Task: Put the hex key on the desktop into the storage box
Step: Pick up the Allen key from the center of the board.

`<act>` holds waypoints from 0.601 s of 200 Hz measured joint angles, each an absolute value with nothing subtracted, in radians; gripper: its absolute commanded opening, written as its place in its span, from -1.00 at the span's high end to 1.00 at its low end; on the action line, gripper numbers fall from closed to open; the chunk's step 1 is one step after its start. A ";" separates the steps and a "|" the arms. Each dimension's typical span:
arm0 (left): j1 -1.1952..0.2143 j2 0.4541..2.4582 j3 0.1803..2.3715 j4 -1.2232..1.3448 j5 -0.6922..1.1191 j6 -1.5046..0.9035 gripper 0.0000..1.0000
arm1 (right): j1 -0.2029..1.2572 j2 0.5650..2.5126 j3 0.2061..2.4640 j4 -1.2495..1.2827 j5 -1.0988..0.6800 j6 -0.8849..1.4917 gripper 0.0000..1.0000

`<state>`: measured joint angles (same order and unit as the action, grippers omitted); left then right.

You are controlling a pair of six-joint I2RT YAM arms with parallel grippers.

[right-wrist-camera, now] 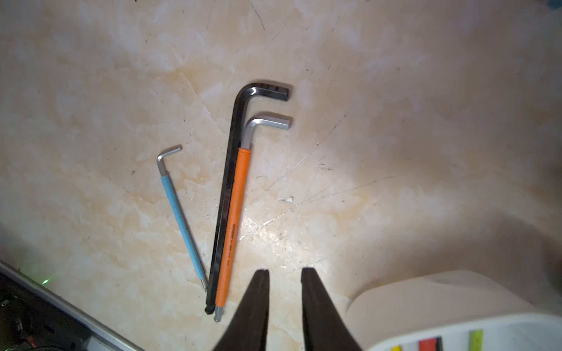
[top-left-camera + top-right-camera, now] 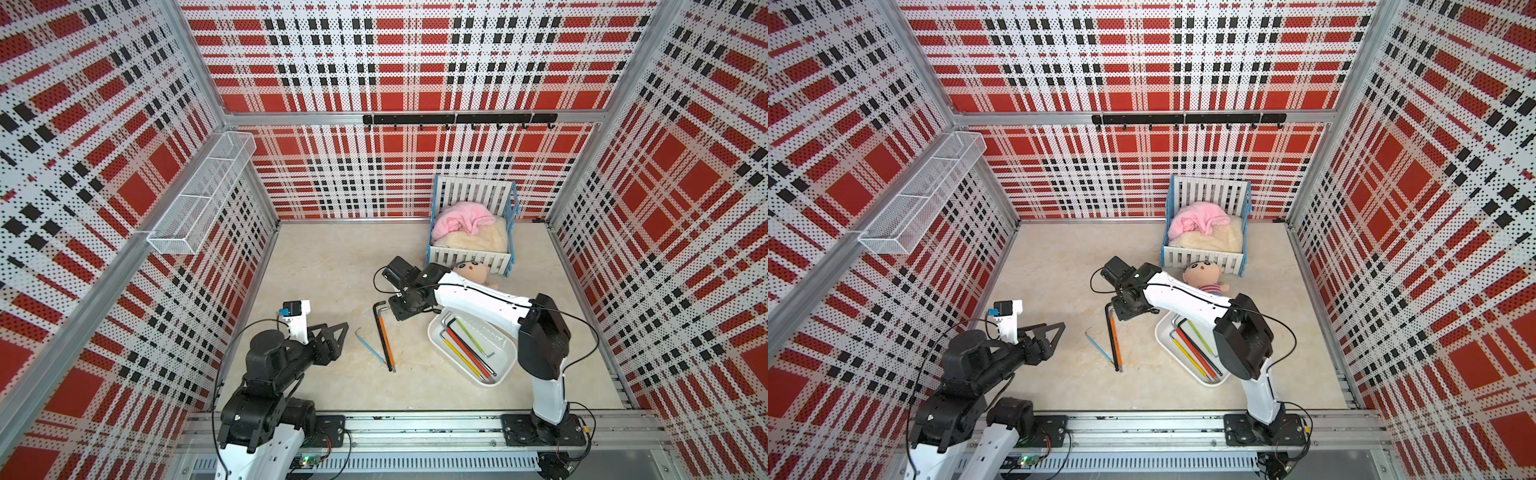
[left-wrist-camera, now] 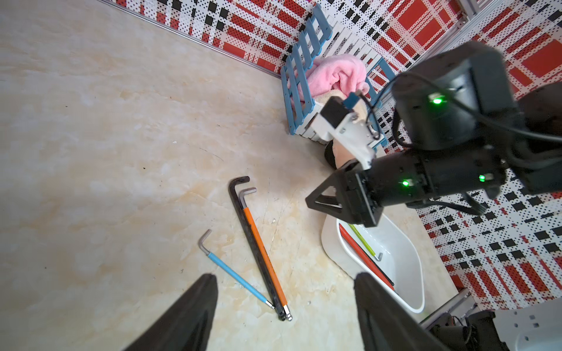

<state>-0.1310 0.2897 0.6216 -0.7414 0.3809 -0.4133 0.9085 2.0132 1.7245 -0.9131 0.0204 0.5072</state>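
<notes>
the step in hand looks like the reach for another key. the right pincer [image 1: 284,272] hangs low over the table [image 2: 332,257], its two black tapered fingers a narrow gap apart and gripping nothing. it sits between the white box [image 2: 503,353] and the pair of long keys. the left pincer [image 3: 286,276] is spread wide and empty on the keys' other side.

three keys lie on the table. a thick black steel key [image 1: 226,194] and an orange-sleeved key [image 1: 235,212] are pressed side by side, their short bent ends pointing the same way. a thin blue-sleeved key [image 1: 179,218] is angled so its straight tip nearly meets theirs. the box is smooth glossy plastic with rounded corners, and it already holds a red key [image 2: 469,352] with yellow and green ones.

next, i judge, the right pincer must widen, shift over one shaft and pinch it. the black and orange keys touch, so lifting one hard rod alone off the slick marbled surface may be fiddly.
</notes>
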 measured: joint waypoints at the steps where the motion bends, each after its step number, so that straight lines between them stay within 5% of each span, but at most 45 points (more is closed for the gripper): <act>1: -0.130 0.289 0.622 -0.741 0.381 -0.413 -0.53 | 0.908 2.021 1.730 -0.913 0.017 0.508 0.54; 120: -0.110 0.286 0.621 -0.741 0.388 -0.410 -0.53 | 0.908 2.297 1.946 -0.938 -0.132 0.603 0.50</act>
